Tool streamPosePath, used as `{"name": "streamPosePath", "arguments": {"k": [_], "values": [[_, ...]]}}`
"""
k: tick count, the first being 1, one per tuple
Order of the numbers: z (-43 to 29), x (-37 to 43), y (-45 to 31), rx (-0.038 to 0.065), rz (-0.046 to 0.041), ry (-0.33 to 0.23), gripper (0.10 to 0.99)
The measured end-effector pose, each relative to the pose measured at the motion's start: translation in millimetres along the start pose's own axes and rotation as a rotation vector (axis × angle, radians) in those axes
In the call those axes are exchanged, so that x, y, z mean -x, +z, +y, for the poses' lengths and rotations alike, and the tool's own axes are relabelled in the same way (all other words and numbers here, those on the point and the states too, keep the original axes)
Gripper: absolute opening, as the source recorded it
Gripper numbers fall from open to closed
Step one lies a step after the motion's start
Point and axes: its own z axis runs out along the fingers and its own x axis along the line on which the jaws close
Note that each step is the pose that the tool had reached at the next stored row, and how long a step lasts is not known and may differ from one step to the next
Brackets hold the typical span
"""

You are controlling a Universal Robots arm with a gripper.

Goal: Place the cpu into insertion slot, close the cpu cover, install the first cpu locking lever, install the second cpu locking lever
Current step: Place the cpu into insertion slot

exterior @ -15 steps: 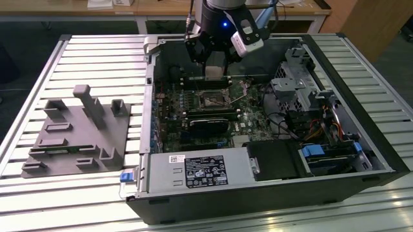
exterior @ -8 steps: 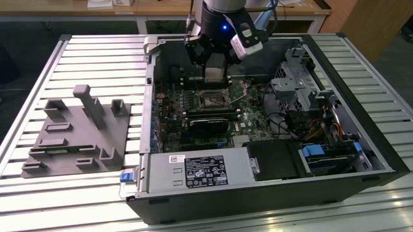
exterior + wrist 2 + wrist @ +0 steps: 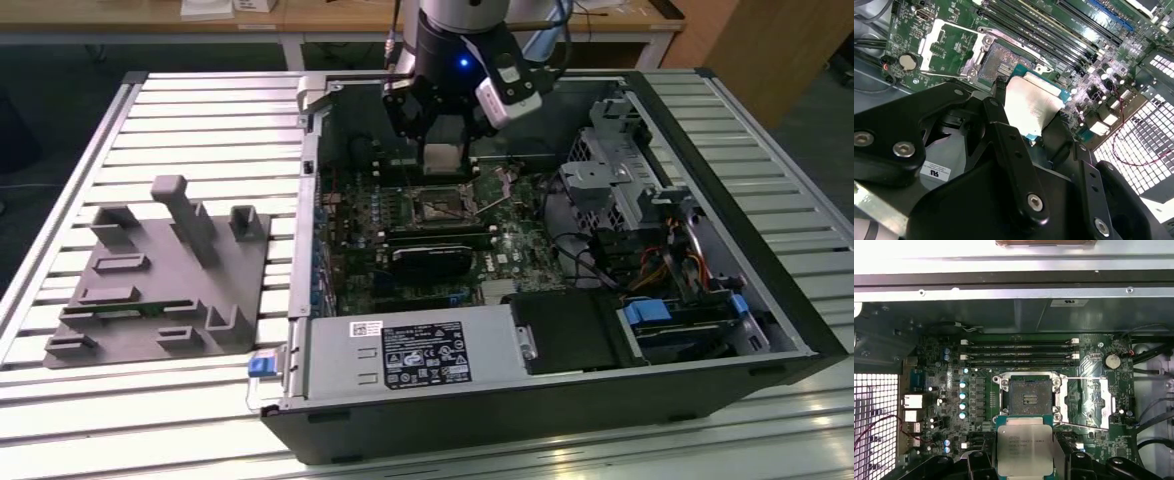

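Observation:
My gripper (image 3: 445, 150) hangs inside the open computer case, shut on the cpu (image 3: 1024, 447), a flat square chip with a dull silver top. In the second wrist view the cpu (image 3: 1031, 107) sits between the black fingers (image 3: 1000, 117), held above the board. The insertion slot (image 3: 1029, 397) lies open beneath and just ahead of the chip, its dark centre bare. The cpu cover (image 3: 1086, 400), a thin silvery frame, is folded flat beside the slot (image 3: 999, 62). In the exterior view the slot (image 3: 441, 205) is a little nearer than the gripper.
Long black memory slots (image 3: 1019, 352) run beside the socket. A black graphics card (image 3: 434, 255), the power supply (image 3: 414, 355) and drive bays (image 3: 641, 200) crowd the case. A grey fixture block (image 3: 160, 270) stands on the slatted table at the exterior view's left.

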Motion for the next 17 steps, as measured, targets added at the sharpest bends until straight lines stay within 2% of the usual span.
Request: {"name": "streamPosePath", "arguments": {"k": [6,17], "values": [[-0.4,0.1,4.8,0.0,0.0,0.0,0.537],[-1.9,0.4,20.6,0.0,0.0,0.0,0.537]]}}
